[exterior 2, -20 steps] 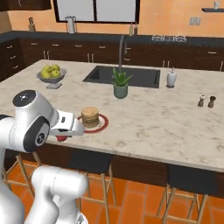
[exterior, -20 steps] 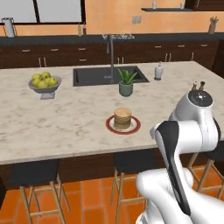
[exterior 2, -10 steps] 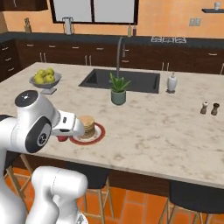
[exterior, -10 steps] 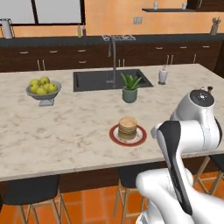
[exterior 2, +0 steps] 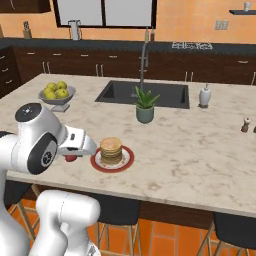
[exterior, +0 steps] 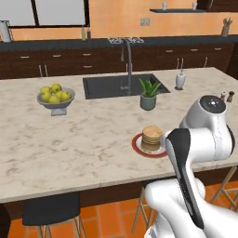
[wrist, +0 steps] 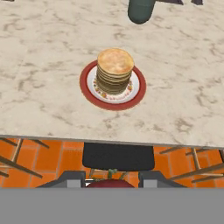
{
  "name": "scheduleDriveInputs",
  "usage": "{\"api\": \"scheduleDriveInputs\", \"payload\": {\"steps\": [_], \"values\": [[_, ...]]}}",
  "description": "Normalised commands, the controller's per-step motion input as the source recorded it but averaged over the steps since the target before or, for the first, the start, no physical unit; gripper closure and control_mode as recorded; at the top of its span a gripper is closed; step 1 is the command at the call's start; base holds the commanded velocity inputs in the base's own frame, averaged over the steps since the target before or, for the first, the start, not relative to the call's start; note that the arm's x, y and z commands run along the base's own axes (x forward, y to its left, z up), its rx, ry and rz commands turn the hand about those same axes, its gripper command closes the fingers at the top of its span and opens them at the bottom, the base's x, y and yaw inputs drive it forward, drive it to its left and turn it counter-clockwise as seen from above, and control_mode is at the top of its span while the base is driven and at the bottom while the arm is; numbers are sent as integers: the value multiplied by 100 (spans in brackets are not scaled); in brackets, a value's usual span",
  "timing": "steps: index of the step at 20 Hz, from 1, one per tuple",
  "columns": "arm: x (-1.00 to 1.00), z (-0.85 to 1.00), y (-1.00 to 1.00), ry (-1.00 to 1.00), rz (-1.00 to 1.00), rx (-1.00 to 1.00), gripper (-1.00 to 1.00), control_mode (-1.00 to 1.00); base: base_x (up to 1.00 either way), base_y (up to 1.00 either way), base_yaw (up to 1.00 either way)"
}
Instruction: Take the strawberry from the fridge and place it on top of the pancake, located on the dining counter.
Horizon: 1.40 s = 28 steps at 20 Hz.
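- My pincer (wrist: 112, 177) is closed around the strawberry (wrist: 111, 183); in the hand view the red fruit sits between the 2 finger tips, out past the counter (exterior: 79, 144) edge and above a black stool (wrist: 118, 156)
- The pancake (wrist: 115, 70) stack rests on its red-rimmed plate (wrist: 136, 97) on the counter, near my side; a potted plant (exterior 2: 145, 105) stands beyond it

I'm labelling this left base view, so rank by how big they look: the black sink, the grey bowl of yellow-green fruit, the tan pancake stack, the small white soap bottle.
1. Black sink, clearly largest.
2. Grey bowl of yellow-green fruit.
3. Tan pancake stack, though it sits nearer the camera, so its real size against the bowl is unsure.
4. Small white soap bottle, smallest, and farthest back.
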Motion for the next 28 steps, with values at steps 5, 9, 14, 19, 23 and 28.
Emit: {"api": "scheduleDriveInputs", "payload": {"steps": [5,9,14,19,23,28], "values": [[0,0,0,0,0,0,100,100,43,-24,0],[0,0,0,0,0,0,100,100,41,-13,0],[0,0,0,0,0,0,100,100,14,0,0],[68,13,0,4,-2,0,100,-100,7,0,0],[99,14,-1,16,0,0,100,-100,0,0,0],[100,-2,0,15,0,0,100,-100,0,0,0]]}}
